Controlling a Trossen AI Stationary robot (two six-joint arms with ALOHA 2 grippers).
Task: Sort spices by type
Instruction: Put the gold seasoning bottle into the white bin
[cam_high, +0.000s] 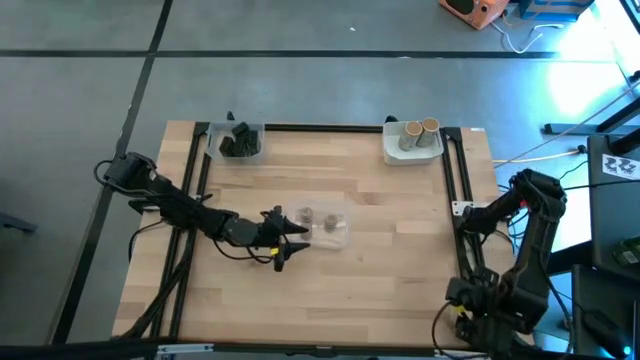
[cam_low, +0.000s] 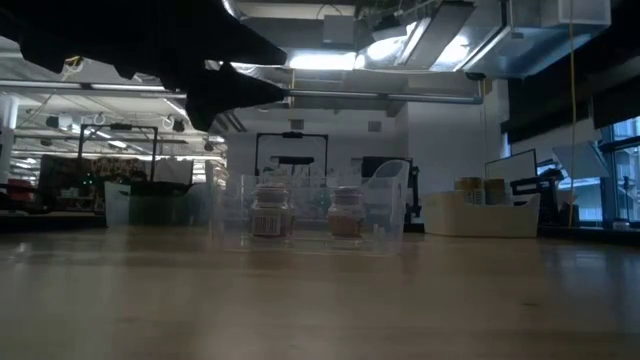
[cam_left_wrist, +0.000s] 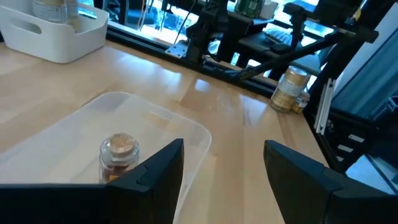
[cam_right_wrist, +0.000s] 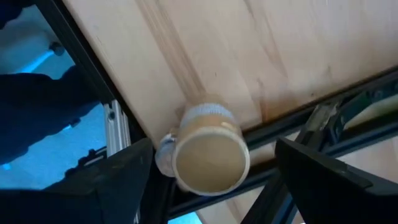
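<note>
While the left gripper (cam_high: 290, 240) hovered part open, two small cork-topped jars (cam_high: 318, 217) sat just beyond it in a clear plastic tray (cam_high: 343, 232).

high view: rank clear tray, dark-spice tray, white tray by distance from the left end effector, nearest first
1. clear tray, mid-table, right beside the left end effector, which is part open.
2. dark-spice tray, far left corner of the table.
3. white tray, far right corner, holding tan cylinders.

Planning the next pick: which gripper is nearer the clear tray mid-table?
Left. The left gripper sits right beside the clear tray; the right gripper is off at the table's right edge.
</note>
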